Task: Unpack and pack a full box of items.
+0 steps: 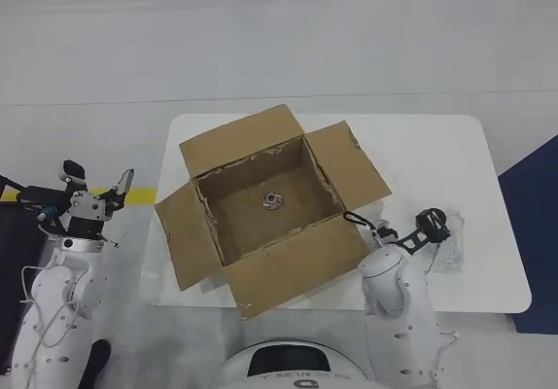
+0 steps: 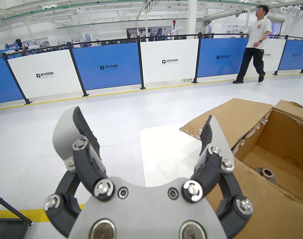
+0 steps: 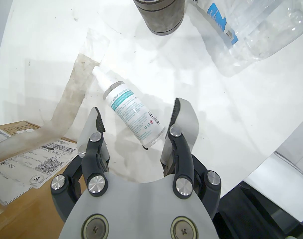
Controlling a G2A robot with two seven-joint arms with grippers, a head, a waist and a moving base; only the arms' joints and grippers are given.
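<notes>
1. Right gripper (image 3: pixel 137 106) hangs over the white counter (image 3: pixel 240 115), fingers spread wide and grasping nothing. A small white spray bottle (image 3: pixel 131 113) lies on its side between them.
2. Farther along the counter, a dark metal cylinder (image 3: pixel 156 3) stands upright, with a crumpled clear plastic bag (image 3: pixel 253 18) lying just beside it.
3. Left gripper (image 2: pixel 143 115) hovers off the counter's left edge, fingers released and empty.
4. Open cardboard box (image 1: pixel 240 141) sits mid-counter, flaps out, with one metal flange (image 1: pixel 272 201) on its floor.
</notes>
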